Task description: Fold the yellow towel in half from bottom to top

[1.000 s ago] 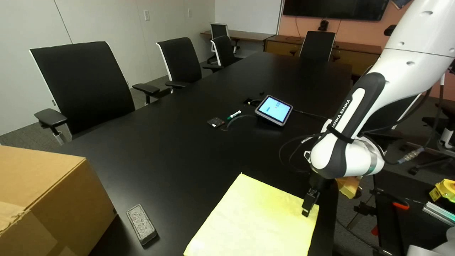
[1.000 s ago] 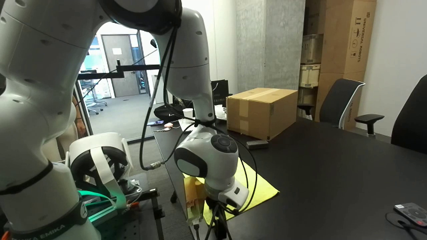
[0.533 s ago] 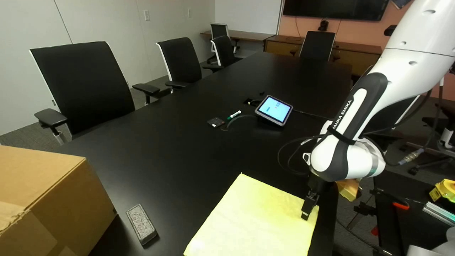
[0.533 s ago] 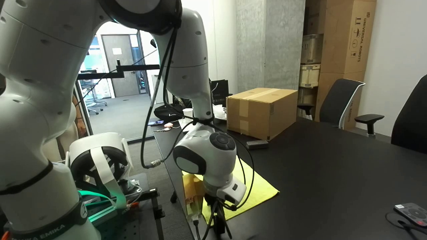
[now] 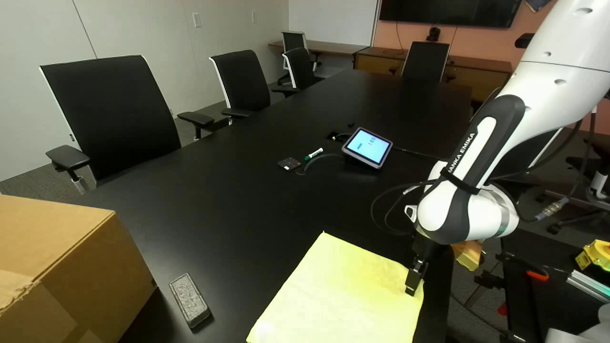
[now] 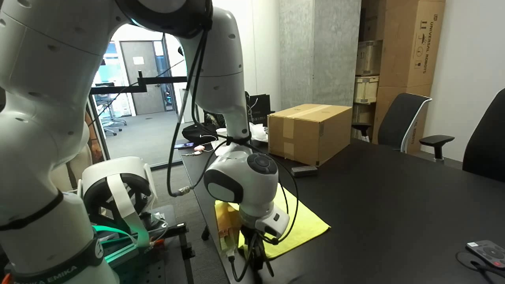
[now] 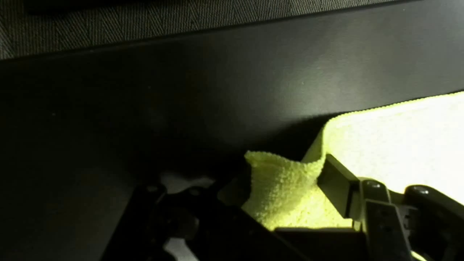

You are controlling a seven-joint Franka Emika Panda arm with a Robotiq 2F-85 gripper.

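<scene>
The towel lay spread on the desk, near the edge by the arm, its side running roughly along that edge but stopping short. The hand pointed down at a corner of the towel, and in the wrist view that corner stood buckled up beside one of the fingers. The hand was still closing and not yet gripping it (the other finger sat in deep shadow). I judged a pinch on just the crumpled tip could slip once the towel's weight came on it. With only one corner lifted, the fold would likely run skew, and a low, hasty pull might drag the whole towel toward the desk's opposite edge rather than turn it over.
</scene>
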